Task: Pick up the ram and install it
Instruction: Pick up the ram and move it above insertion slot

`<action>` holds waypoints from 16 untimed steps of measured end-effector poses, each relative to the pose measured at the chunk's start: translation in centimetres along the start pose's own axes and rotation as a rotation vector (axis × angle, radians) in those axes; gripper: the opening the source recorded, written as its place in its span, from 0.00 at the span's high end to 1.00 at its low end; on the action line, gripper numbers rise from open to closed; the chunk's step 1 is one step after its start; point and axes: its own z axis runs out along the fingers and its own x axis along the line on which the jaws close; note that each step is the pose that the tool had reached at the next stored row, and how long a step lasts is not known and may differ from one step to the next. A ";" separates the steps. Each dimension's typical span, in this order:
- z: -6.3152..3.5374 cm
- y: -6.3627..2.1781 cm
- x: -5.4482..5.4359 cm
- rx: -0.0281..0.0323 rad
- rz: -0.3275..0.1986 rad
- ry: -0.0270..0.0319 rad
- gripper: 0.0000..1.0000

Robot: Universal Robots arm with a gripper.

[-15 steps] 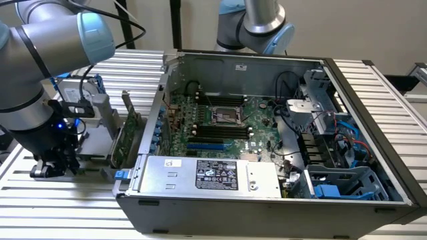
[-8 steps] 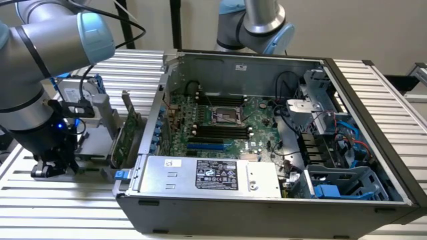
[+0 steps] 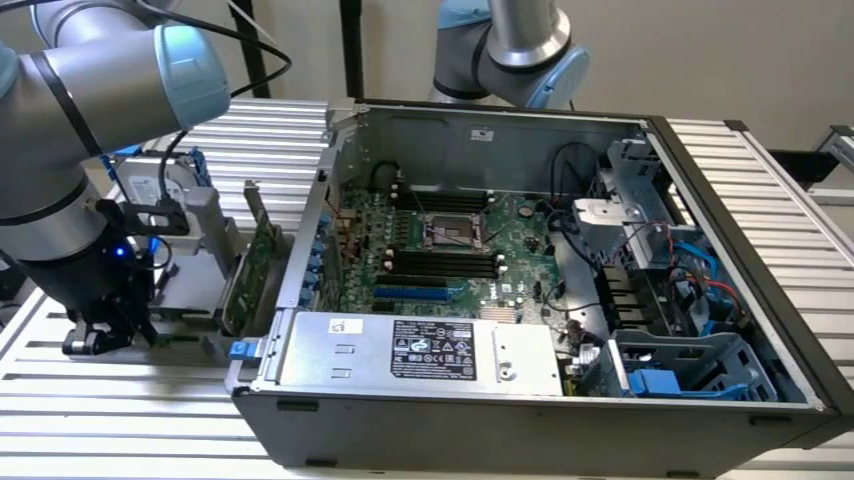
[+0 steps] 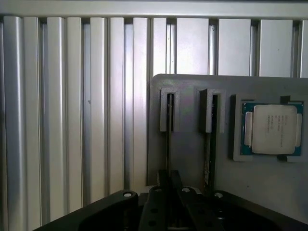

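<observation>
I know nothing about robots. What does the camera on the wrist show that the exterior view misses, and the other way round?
Wrist view: up close, the ram standing edge-on in a slotted gray holder, a second stick beside it, and a processor chip in a recess. Exterior view: the open computer case, its motherboard, power supply, and a second arm behind it. Shared: the gripper and the slatted metal table.
</observation>
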 end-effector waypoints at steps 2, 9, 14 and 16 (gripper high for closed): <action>0.00 0.00 0.0 0.0000 0.002 -0.0001 1.00; 0.00 0.00 0.0 0.0000 0.003 -0.0001 1.00; 0.00 0.00 0.0 0.0002 0.003 -0.0002 1.00; -0.14 0.01 0.0 -0.0001 0.003 0.0000 1.00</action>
